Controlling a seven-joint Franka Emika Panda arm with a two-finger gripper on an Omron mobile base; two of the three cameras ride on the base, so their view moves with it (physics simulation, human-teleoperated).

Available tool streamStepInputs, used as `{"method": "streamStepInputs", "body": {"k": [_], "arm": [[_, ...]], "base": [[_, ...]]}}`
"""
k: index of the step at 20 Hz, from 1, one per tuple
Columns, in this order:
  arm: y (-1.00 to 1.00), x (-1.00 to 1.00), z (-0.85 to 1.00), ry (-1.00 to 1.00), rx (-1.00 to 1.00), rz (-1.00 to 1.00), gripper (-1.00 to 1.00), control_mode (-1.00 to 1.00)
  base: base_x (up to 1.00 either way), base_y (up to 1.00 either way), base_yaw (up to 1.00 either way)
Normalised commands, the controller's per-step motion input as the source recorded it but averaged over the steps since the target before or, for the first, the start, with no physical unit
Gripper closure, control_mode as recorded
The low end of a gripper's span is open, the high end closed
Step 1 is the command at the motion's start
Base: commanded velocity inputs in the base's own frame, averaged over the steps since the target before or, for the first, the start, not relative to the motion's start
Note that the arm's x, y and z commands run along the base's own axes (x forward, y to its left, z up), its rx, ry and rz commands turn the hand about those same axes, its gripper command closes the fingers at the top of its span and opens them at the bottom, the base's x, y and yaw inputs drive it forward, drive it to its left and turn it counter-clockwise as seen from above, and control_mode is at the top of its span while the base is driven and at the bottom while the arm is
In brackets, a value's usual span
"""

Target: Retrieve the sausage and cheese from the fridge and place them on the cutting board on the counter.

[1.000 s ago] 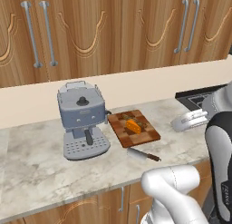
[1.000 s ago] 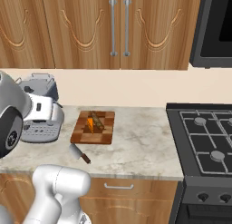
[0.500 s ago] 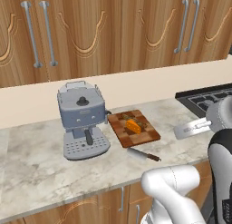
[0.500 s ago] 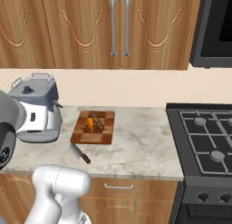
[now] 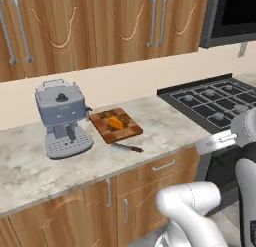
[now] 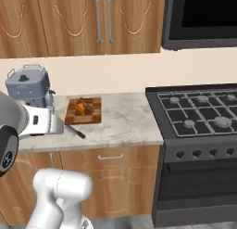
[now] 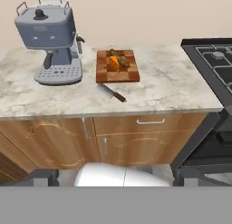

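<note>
Off the counter (image 7: pixel 163 89), end effector (image 7: pixel 113 175) wide

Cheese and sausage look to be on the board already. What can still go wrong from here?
1. The cheese and sausage sit touching near the back of the cutting board; any bump could roll the sausage off.
2. The knife lies on the counter just in front of the board, so a low arm sweep might knock it off the edge.
3. The open hand sits above counter height, back from the counter; swinging it could clip the stove.
</note>
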Motion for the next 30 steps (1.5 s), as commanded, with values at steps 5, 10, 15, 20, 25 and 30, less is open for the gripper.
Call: {"method": "streamStepInputs", "body": {"k": [5,10,15,20,25,30], "arm": [[0.0,0.0,0.0,0.0,0.0,0.0,-1.0,1.0],[0.0,0.0,0.0,0.0,0.0,0.0,-1.0,1.0],[0.0,0.0,0.0,0.0,0.0,0.0,-1.0,1.0],[0.0,0.0,0.0,0.0,0.0,0.0,-1.0,1.0],[0.0,0.0,0.0,0.0,0.0,0.0,-1.0,1.0],[0.0,0.0,0.0,0.0,0.0,0.0,-1.0,1.0]], "base": [[-0.02,0.0,-0.98],[0.0,0.0,-0.99],[-0.12,0.13,-0.88],[-0.1,0.02,-0.92],[-0.13,0.02,-0.48],[-0.52,-0.79,-0.49]]}}
